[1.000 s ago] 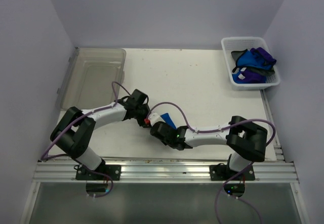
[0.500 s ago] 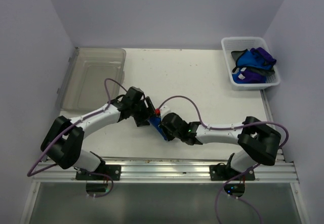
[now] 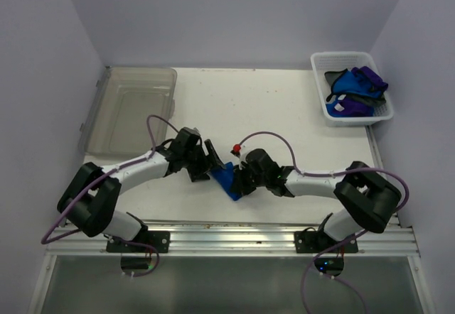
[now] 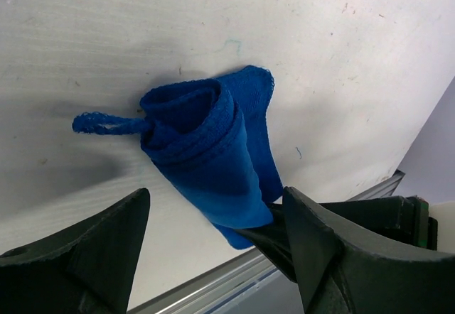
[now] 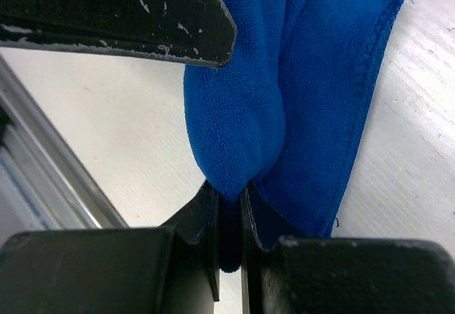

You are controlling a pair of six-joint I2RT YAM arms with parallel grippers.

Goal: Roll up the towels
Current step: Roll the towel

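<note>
A royal blue towel (image 3: pixel 229 180), loosely rolled with a hanging loop at one end, lies on the white table between both arms. The left wrist view shows the roll (image 4: pixel 206 143) just ahead of my left gripper (image 4: pixel 217 236), whose jaws stand wide open on either side of it, touching nothing. My right gripper (image 5: pixel 229 200) is shut on the roll's near end, pinching the blue cloth (image 5: pixel 284 94) between its fingers. In the top view the left gripper (image 3: pixel 211 159) and right gripper (image 3: pixel 240 179) face each other across the towel.
A white basket (image 3: pixel 359 121) at the back right holds more blue and purple towels (image 3: pixel 352 81). A clear plastic bin (image 3: pixel 135 111) sits at the back left. An aluminium rail (image 3: pixel 227 239) runs along the table's near edge, close to the towel.
My left gripper has opened and let go of the towel. The right gripper has shut on the towel's end and stayed roughly in place.
</note>
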